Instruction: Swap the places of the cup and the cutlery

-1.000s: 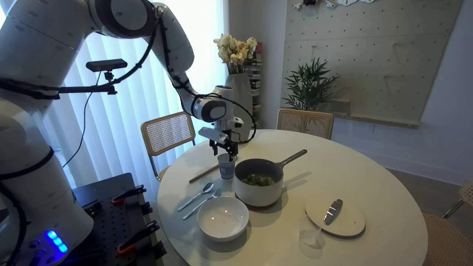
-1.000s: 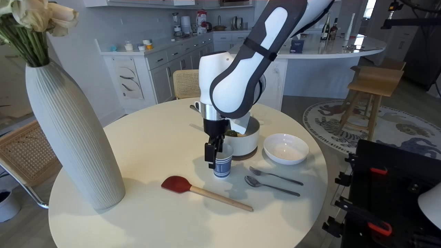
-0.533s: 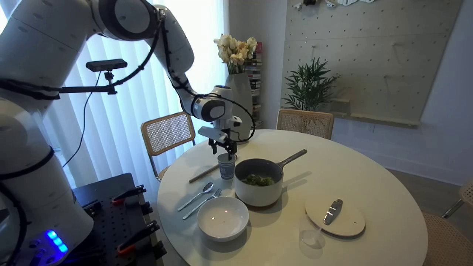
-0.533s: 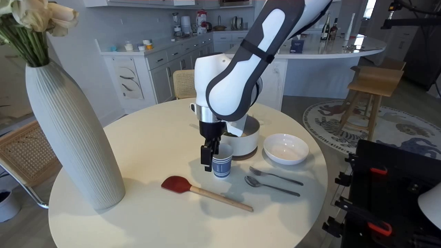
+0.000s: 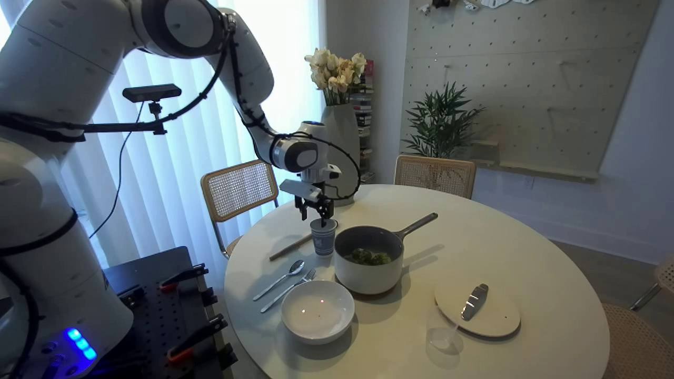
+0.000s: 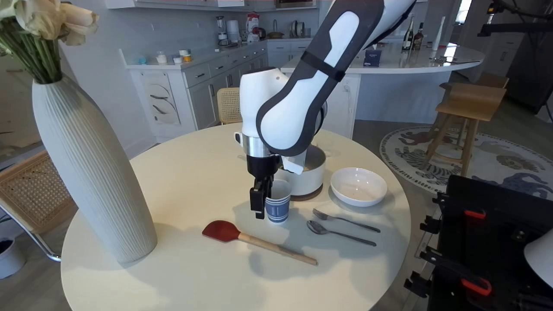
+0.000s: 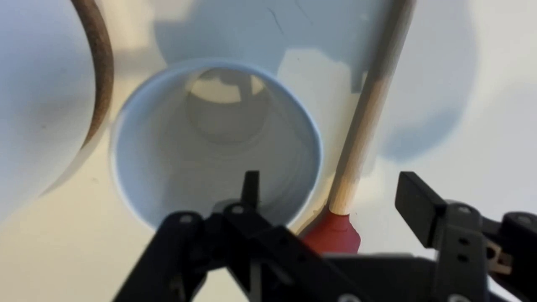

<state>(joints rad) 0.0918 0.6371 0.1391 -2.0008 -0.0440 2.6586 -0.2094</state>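
In both exterior views the cup (image 5: pixel 323 243), a small blue-and-white tumbler (image 6: pixel 278 208), stands upright beside the pot. From above, its pale inside wall (image 7: pixel 147 138) fills the left of the wrist view. My gripper (image 7: pixel 331 193) is open: one finger reaches over or into the cup's mouth, while the other hangs outside, beyond the spatula. Nothing is clamped between them. How deep the inner finger sits is hard to tell. The cutlery, a spoon (image 5: pixel 271 287) and a fork (image 5: pixel 284 295), lies side by side on the table, also visible as spoon (image 6: pixel 317 227) and fork (image 6: pixel 352 223).
A red-tipped wooden spatula (image 6: pixel 276 248) lies close to the cup, passing between my fingers in the wrist view. The pot (image 5: pixel 368 273) with greens and a white bowl (image 5: pixel 317 310) flank the cup and cutlery. A tall vase (image 6: pixel 95 172) stands on the table too.
My gripper has moved left and slightly down in one exterior picture, and left in the matching one. The cup seems nudged very slightly. Spoon and fork have stayed where they were.
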